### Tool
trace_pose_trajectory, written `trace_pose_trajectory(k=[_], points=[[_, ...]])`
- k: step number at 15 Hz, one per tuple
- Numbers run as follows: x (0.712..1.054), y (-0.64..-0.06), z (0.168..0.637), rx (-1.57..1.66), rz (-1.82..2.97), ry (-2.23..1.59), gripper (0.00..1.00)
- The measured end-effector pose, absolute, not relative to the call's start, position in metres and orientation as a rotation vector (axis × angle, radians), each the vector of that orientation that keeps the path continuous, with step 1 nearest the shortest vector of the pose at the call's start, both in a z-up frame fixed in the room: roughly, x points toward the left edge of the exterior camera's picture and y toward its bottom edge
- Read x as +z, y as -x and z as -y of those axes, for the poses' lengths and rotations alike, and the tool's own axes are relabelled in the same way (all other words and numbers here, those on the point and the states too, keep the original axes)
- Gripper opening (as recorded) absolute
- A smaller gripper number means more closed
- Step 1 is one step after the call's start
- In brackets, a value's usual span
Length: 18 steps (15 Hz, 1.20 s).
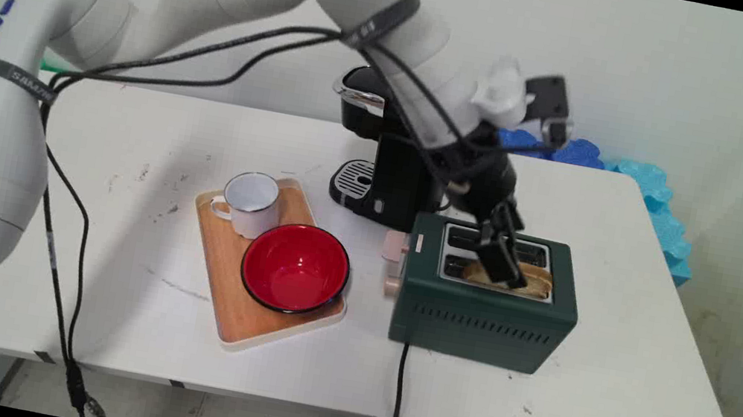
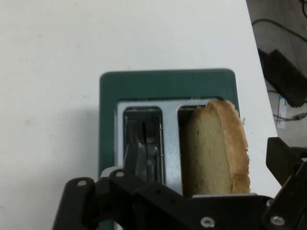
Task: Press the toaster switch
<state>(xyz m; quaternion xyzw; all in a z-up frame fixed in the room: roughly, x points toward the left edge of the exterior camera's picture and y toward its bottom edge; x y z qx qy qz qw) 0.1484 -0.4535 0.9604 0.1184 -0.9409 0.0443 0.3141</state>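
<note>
My gripper (image 1: 506,270) reaches down onto the top of a dark green two-slot toaster (image 1: 481,321) at the table's middle right. A slice of toast (image 1: 531,283) stands tilted in the near slot and sticks out above it. In the hand view the toast (image 2: 216,148) rises between my fingers, and a thin gap shows between its crust and the right finger (image 2: 285,160). The gripper looks open around the slice. The other slot (image 2: 143,143) holds nothing. The slice's lower end is hidden behind the black linkage.
A black coffee machine (image 1: 386,166) stands just behind the toaster. To the left lies a wooden tray (image 1: 229,290) with a white mug (image 1: 252,202) and a red bowl (image 1: 295,267). The toaster's cord (image 1: 397,394) drops over the front edge.
</note>
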Motion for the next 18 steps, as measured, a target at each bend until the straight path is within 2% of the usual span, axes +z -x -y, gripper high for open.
trace_pose_trajectory(k=[5, 9, 14, 18], points=[[0.995, -0.17, 0.448, 0.145, 2.416, -0.338, 1.0], [1.018, -0.213, 0.433, 0.15, 2.379, -0.362, 1.0], [1.019, -0.269, 0.418, 0.159, 2.381, -0.403, 1.0], [1.001, -0.31, 0.408, 0.158, 2.412, -0.463, 1.0]])
